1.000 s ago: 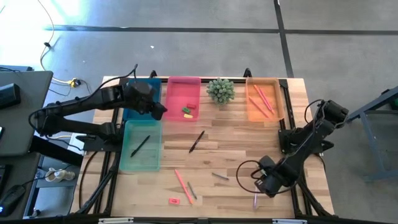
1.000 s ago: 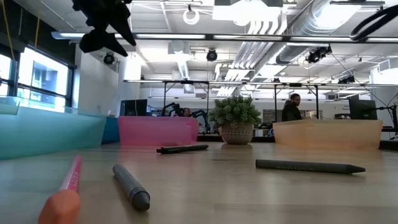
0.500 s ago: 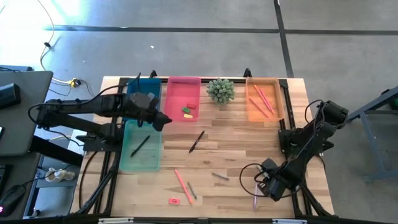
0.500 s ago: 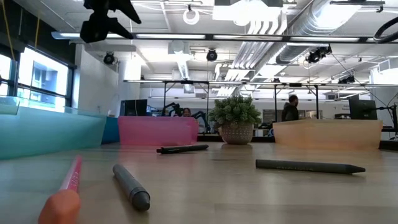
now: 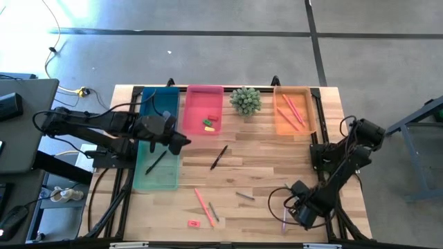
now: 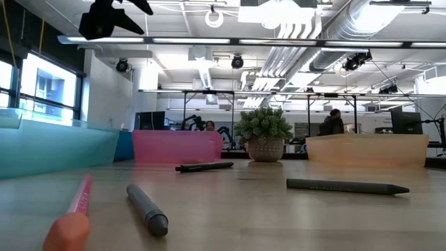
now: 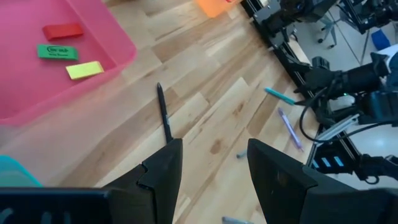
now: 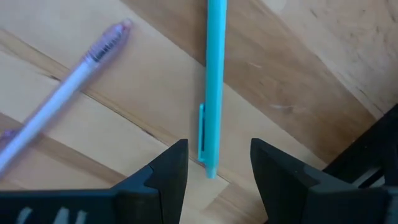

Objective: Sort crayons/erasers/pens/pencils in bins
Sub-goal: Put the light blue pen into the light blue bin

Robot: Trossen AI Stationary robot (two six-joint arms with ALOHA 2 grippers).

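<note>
Overall, scene: sorting was partly done.
Left gripper [image 5: 181, 143]: empty, fingers apart, over the teal bin's [image 5: 157, 181] far right corner.
Pink bin [image 5: 203, 109]: held three erasers [image 5: 210, 123].
Orange bin [image 5: 294, 112]: held pink pencils [image 5: 291, 109].
Right gripper [image 5: 294, 214]: fingers apart, holding nothing, low over a teal pen [image 8: 213, 81] near the table's near right edge.

A spiky green plant [image 5: 245, 101] sits in its woven pot at the far edge of the wooden table [image 5: 263, 166]. Beyond it, a person [image 6: 333, 121] shows in the room, under white ceiling ducts [image 6: 327, 28].
</note>
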